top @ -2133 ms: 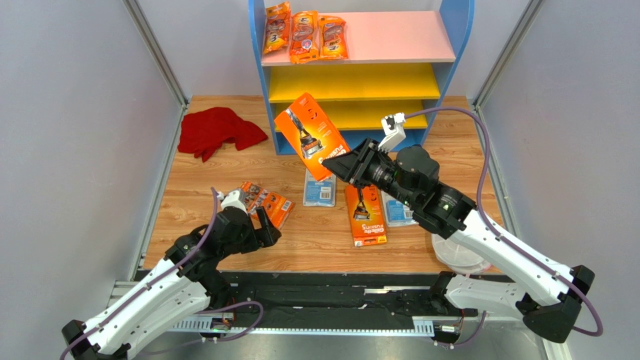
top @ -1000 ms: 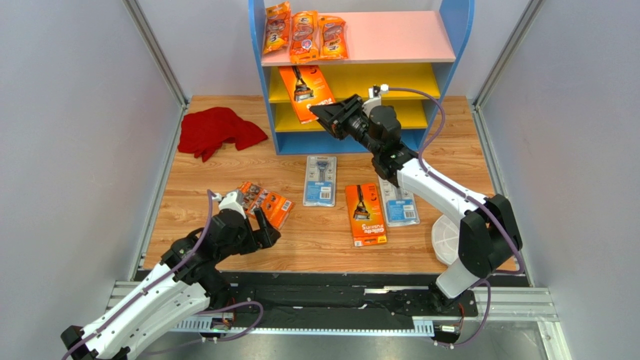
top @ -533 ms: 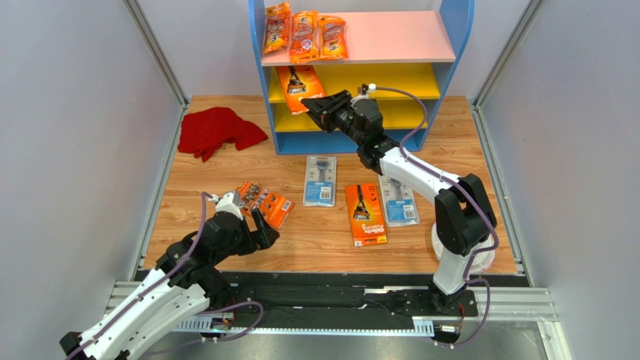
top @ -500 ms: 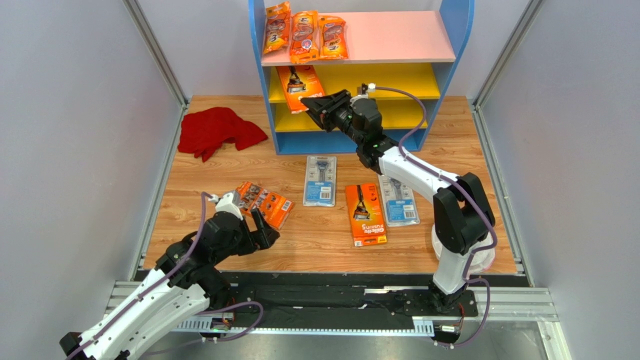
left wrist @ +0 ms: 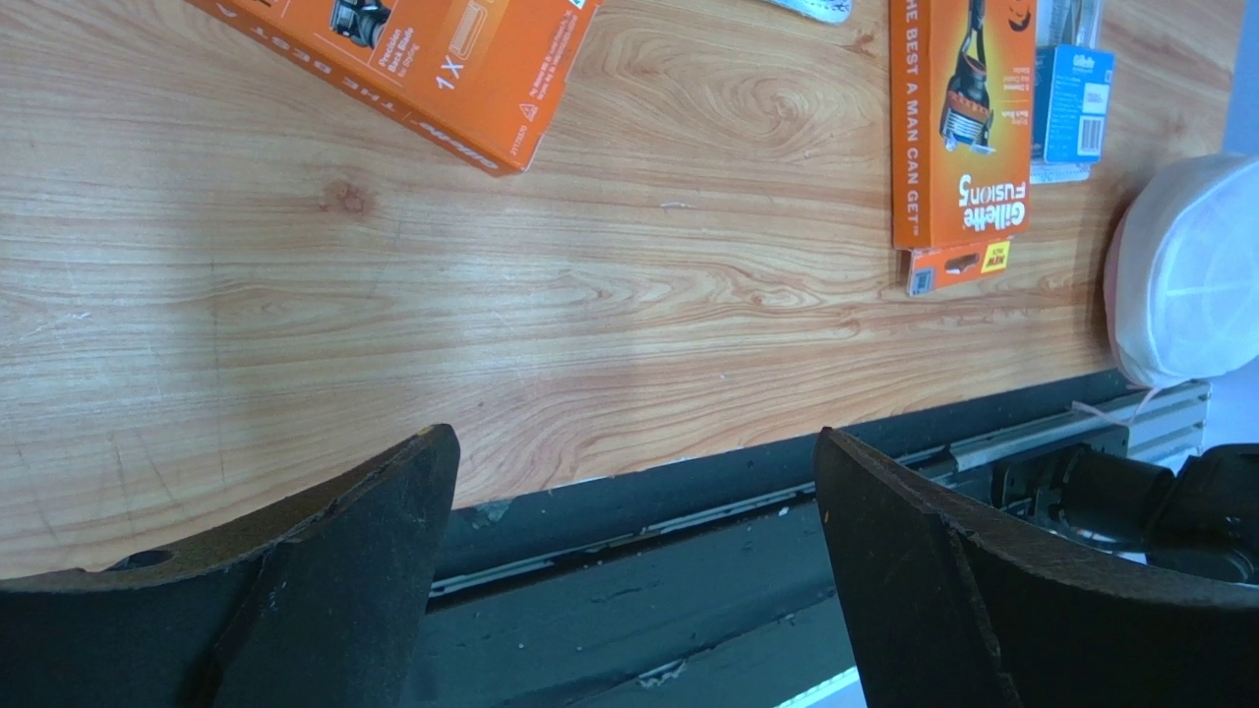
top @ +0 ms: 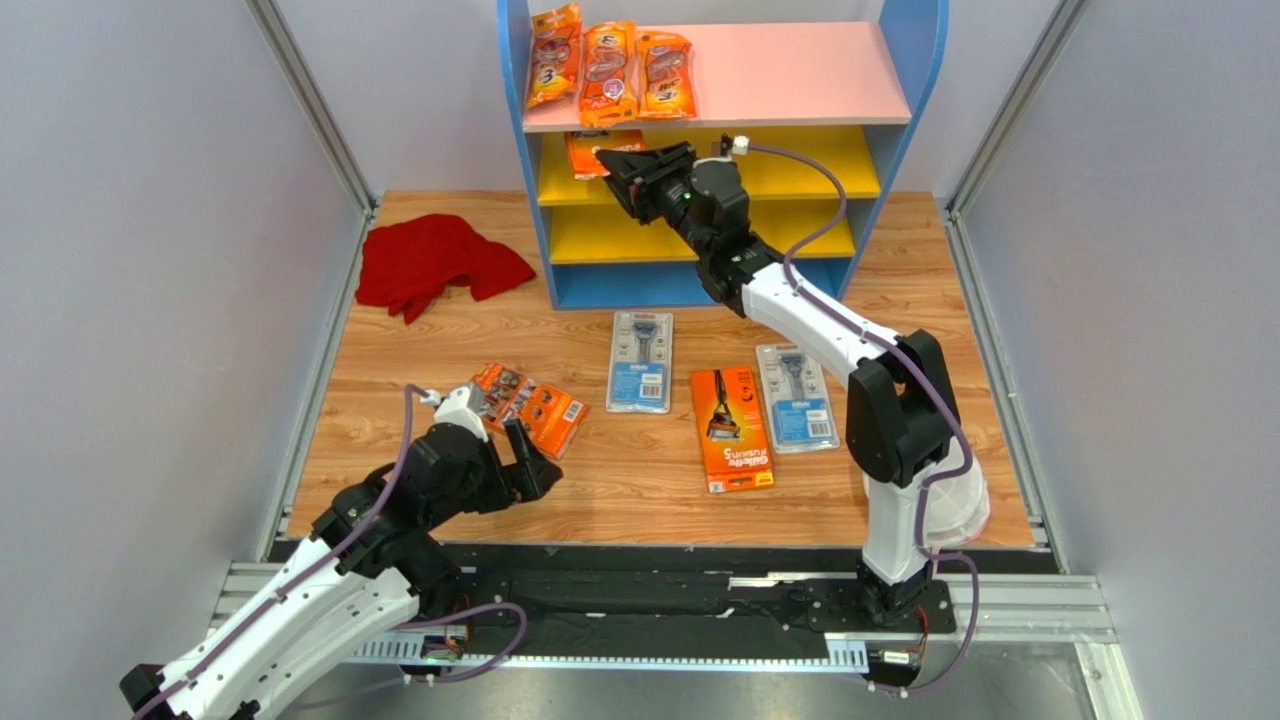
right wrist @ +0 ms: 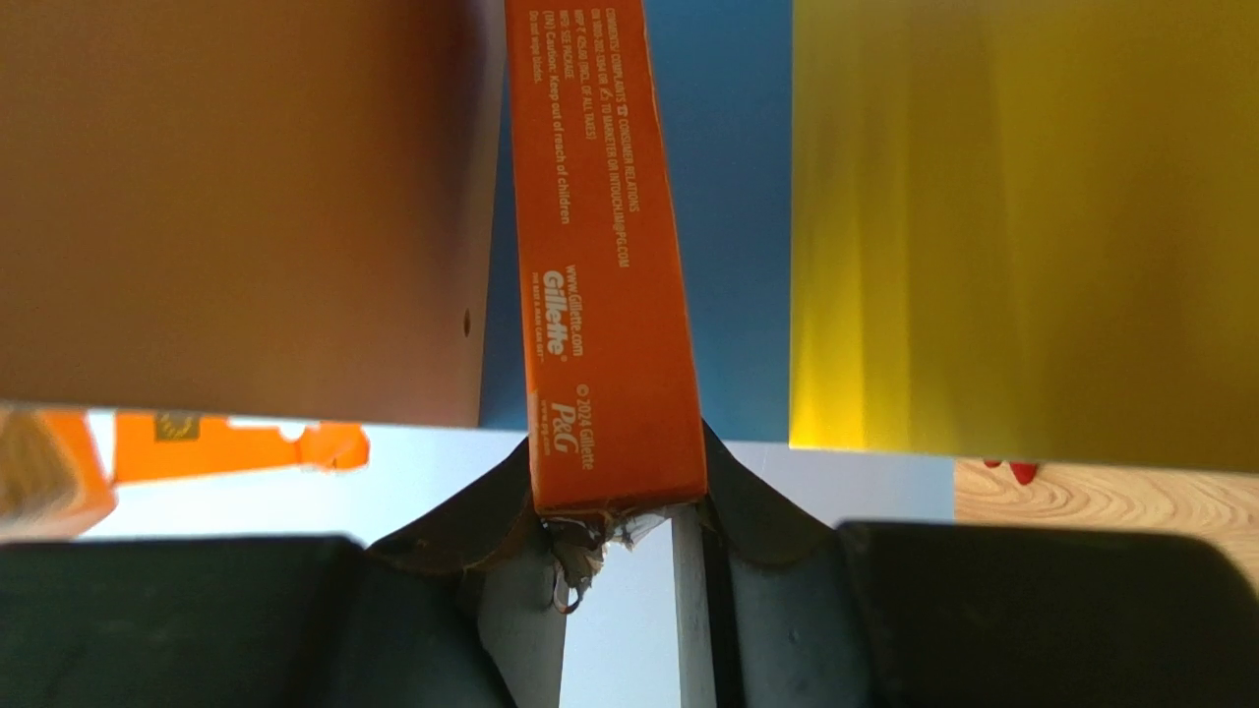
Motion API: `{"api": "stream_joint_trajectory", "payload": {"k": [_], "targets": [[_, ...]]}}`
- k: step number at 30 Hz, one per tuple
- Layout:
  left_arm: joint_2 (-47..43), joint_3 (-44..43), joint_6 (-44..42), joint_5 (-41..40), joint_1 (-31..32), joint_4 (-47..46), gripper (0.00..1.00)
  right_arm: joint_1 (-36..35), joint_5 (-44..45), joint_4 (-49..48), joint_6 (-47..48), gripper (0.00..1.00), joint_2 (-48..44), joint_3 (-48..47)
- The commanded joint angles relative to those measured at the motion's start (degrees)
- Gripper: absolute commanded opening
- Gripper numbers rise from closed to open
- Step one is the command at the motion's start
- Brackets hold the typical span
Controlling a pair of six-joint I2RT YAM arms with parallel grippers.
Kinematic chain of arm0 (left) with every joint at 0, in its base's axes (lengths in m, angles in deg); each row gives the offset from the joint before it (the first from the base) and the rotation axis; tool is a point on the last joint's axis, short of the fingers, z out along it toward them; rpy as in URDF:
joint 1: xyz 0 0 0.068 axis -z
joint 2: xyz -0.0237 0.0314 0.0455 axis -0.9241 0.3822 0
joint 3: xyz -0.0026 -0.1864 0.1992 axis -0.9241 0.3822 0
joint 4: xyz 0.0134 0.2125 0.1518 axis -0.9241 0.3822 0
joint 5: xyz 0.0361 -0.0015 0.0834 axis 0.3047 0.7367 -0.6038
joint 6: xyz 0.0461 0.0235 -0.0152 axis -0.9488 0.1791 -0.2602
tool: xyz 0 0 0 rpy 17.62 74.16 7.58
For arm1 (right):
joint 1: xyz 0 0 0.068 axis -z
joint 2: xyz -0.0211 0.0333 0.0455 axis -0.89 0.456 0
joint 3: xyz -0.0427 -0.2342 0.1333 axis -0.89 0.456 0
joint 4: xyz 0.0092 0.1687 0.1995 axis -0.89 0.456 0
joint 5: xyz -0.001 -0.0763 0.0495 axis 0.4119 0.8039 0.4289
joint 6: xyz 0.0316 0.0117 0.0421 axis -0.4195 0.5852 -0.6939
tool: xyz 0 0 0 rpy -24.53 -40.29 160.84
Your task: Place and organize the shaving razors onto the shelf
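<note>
Gripping the orange box (right wrist: 599, 266) by its near end, my right gripper (right wrist: 613, 494) is holding it inside the shelf (top: 920, 90), in the left part of the gap between the pink top board (top: 796, 75) and the upper yellow board (top: 819, 162). The jaws are standing only narrowly apart, pinched on the box's flat faces. I am judging this placing as close to done. The box is hanging level between the two boards and, as far as I can tell, touching neither. So I am planning to set it down on the yellow board before letting go, square to the blue back and tucked left, leaving room for the other packs. My left gripper (left wrist: 636, 443) is hanging wide open and empty over the table (left wrist: 444, 295), near a second orange box (top: 529, 408).
</note>
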Motion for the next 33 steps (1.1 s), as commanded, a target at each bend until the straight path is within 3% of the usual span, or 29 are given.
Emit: {"api": "stream_joint_trajectory", "payload": {"k": [1,13,19,20,26,33], "targets": [[-0.14,-0.28,-0.17,1.07,-0.05,-1.14,0.99,-0.96,3.98,1.91,-0.99,0.0,2.02,-4.77],[-1.28,0.07,-0.08,1.69,-0.05,-0.7,0.99,-1.13,4.69,6.66,-1.25,0.04,5.71,-9.25],[-1.81,-0.37,-0.17,1.6,-0.05,-0.26,0.99,-1.22,3.72,8.85,-0.73,0.16,5.89,-10.22],[-1.99,-0.37,-0.17,1.69,-0.05,-0.26,0.99,-1.31,3.89,9.56,-0.64,0.25,5.81,-10.48],[-2.25,-0.28,-0.08,1.86,0.04,-0.35,0.99,-1.66,2.41,12.37,1.38,0.43,6.16,-12.85],[-2.34,-0.1,-0.08,2.21,0.04,-0.52,0.99,-2.36,-1.11,16.59,2.79,0.48,7.04,-15.32]]}}
